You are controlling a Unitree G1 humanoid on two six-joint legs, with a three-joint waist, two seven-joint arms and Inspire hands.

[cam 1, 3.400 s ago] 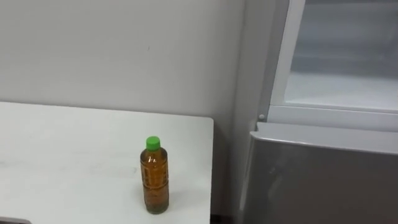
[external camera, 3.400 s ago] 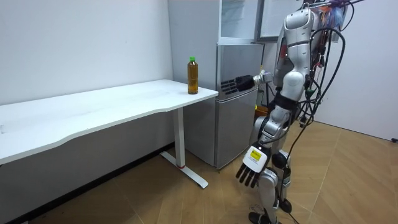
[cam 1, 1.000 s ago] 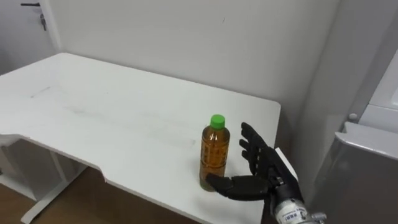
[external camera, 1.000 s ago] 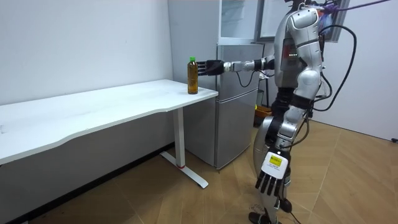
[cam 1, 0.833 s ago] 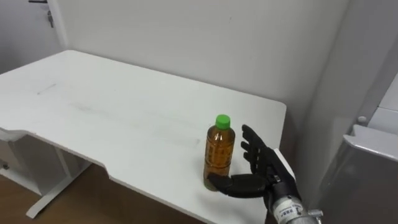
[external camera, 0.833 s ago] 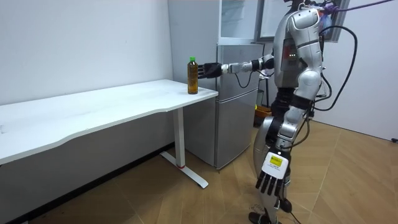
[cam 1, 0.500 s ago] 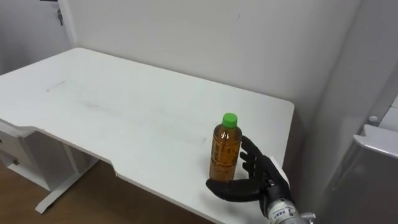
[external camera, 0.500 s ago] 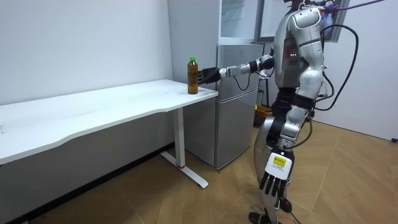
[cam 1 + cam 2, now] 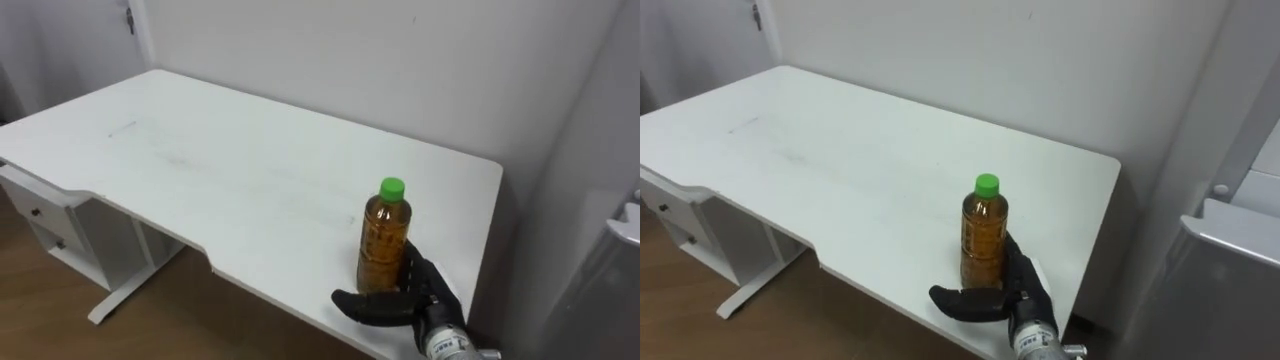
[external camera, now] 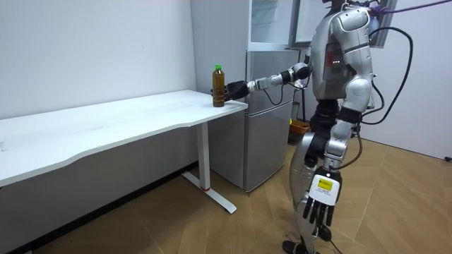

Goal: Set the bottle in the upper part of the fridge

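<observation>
Left eye view: bottle (image 9: pixel 382 240) upright on tabletop (image 9: pixel 250 180), at the corner nearest the fridge (image 10: pixel 268 92). Right hand (image 9: pixel 405 298) brackets its base, thumb in front, fingers behind, loose, not clenched. Left hand (image 10: pixel 319 202) hangs relaxed. Judged remaining: grasp, lift, carry, place.

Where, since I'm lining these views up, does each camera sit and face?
Left eye view: on the robot's head, looking down at the table and bottle; right hand by the bottle.
Right eye view: just beside it, same scene, same hand.
Room view: off in the room, facing the whole robot by the fridge; left hand hangs low.
All three share the bottle, table and right hand.
</observation>
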